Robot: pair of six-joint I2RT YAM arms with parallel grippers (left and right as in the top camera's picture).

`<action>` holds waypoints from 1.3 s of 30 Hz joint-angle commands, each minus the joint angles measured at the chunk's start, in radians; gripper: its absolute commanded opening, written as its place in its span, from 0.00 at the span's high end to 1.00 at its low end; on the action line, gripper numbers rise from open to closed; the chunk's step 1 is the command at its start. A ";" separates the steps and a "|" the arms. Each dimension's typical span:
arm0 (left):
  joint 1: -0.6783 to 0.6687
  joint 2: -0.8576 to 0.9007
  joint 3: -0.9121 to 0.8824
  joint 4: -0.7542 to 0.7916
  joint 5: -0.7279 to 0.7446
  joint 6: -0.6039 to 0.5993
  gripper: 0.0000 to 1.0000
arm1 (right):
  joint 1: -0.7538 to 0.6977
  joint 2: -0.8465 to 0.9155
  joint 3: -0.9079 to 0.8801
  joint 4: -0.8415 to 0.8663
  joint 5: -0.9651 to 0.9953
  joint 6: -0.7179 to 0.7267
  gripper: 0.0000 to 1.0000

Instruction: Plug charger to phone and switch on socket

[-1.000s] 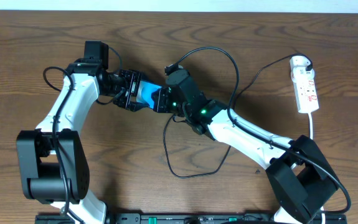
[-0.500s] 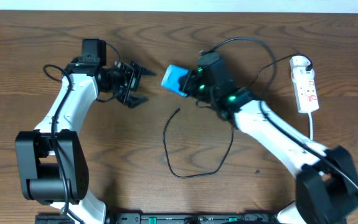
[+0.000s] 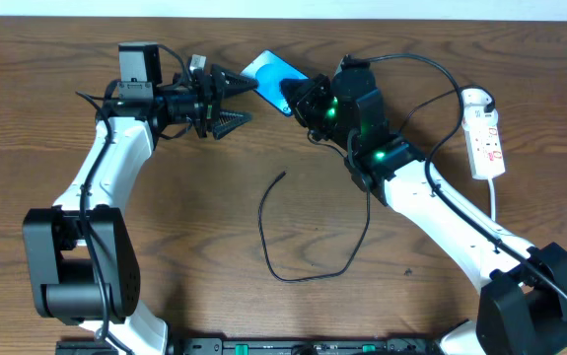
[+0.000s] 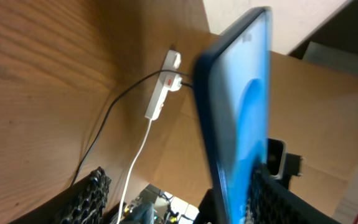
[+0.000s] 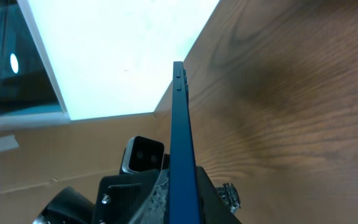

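Observation:
The phone [image 3: 274, 79], with its bright blue screen, is held off the table at the back centre. My right gripper [image 3: 301, 99] is shut on its right end. In the right wrist view the phone [image 5: 180, 118] shows edge-on, clamped between the jaws. My left gripper [image 3: 248, 103] is open and points right, its fingertips close to the phone's left end. In the left wrist view the phone [image 4: 238, 112] stands between the spread fingers [image 4: 91, 193], close to the right one. The charger [image 3: 303, 278] lies looped on the table, its plug tip [image 3: 281, 176] free. The socket [image 3: 484, 133] lies at the far right.
The socket [image 4: 163, 87] and its thick white cord [image 4: 138, 155] show in the left wrist view. A black cable [image 3: 431, 104] runs from the socket towards my right arm. The table's back edge is just behind the phone.
The phone was held by my right gripper. My left gripper stayed open. My right gripper carried the phone right and towards the back edge, and my left gripper followed it there.

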 commanded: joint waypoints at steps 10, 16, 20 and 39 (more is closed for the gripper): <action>-0.037 -0.023 0.000 0.188 0.013 -0.303 0.34 | 0.066 0.006 0.008 0.065 0.045 0.229 0.99; -0.055 -0.023 0.000 0.187 -0.018 -0.303 0.45 | 0.086 0.017 0.008 0.063 0.044 0.261 0.99; -0.055 -0.023 0.000 0.187 -0.030 -0.307 0.52 | 0.086 0.017 0.008 0.051 0.040 0.261 0.99; -0.053 -0.023 0.000 0.187 -0.060 -0.344 0.93 | 0.080 0.017 0.008 -0.052 0.037 0.263 0.99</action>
